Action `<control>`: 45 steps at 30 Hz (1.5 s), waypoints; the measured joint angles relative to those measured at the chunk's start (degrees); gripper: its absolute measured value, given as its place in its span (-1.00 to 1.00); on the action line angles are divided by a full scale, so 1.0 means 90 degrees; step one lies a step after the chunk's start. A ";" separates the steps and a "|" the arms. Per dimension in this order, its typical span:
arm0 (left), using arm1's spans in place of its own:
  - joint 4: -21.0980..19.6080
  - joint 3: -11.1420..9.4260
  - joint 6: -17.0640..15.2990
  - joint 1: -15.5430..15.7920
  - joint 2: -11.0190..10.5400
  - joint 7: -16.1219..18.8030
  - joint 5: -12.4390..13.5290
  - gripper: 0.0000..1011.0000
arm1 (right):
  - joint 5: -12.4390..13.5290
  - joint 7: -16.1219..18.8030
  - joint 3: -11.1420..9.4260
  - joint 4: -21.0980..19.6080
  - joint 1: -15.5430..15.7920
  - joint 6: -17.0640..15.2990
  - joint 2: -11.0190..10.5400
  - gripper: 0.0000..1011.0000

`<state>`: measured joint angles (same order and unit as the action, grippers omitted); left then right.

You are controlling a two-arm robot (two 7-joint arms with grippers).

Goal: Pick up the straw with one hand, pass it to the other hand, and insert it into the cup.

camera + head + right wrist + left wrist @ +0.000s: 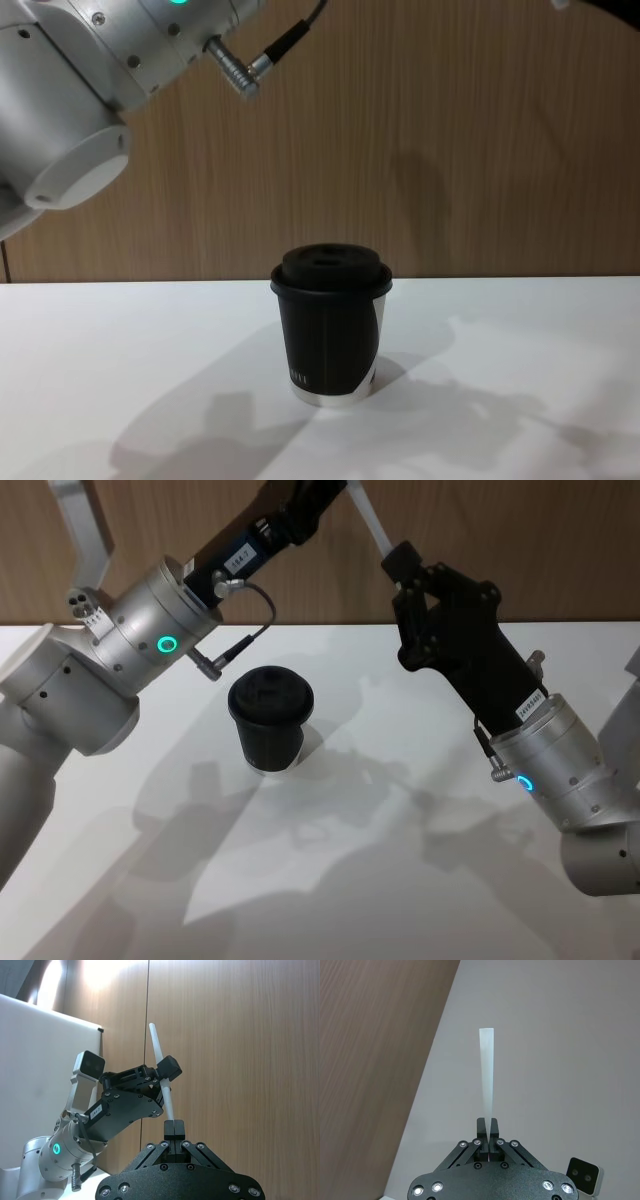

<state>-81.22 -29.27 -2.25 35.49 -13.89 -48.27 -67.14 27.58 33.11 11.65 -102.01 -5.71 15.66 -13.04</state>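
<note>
**Operator:** Where is the straw, and what holds it?

**Technician:** The thin, straight white straw (156,1045) is raised well above the white desk (400,880). It sits beyond the black paper coffee cup with the domed plastic lid (332,330), and to its right. The cup stands upright on the desk, apart from both arms. The all-black, blocky right claw (174,1127) has its fingers together on the straw's lower end. The left claw (487,1124), on the silver wrist with the green ring, is closed on the shaft higher up. Its pinch looks complete, but how firmly it bites I cannot tell.

**Operator:** Step status?

**Technician:** Judged as mid-handover. Both claws are on the straw, and insertion is not yet done.

**Operator:** Handling properties?

**Technician:** Expect a very light, hollow, smooth, thin-walled part. A hard clamp may crush or kink it, and a weak one lets it slide or pivot. The free length will swing with any small wrist change.

**Operator:** Recommended grip point?

**Technician:**
- Hold the upper half of the shaft.
- Leave the lower end free for the lid opening.
- Keep the straw near vertical over the lid.
- Avoid side load, which could tip the cup.
</note>
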 joint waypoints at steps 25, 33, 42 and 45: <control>-0.0255 -0.0040 0.0319 -0.0121 -0.0213 0.0395 0.0143 -0.99 | 0.0000 -0.0001 -0.0001 0.0000 0.0000 0.0000 0.0000 0.27; -0.0462 -0.0086 0.0557 -0.0202 -0.0389 0.0903 0.0638 -0.99 | 0.0000 -0.0001 -0.0001 0.0000 0.0000 0.0000 0.0000 0.72; -0.0760 -0.0111 0.0759 -0.0334 -0.0641 0.1581 0.1351 -0.99 | 0.0000 -0.0001 -0.0001 0.0000 0.0000 0.0000 0.0000 0.98; -0.0851 -0.0118 0.0814 -0.0384 -0.0728 0.1823 0.1621 -0.99 | 0.0000 -0.0001 -0.0001 0.0000 0.0000 0.0000 0.0000 0.98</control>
<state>-88.88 -30.33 5.08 32.03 -20.44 -31.86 -52.55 27.58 33.11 11.64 -102.01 -5.71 15.66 -13.04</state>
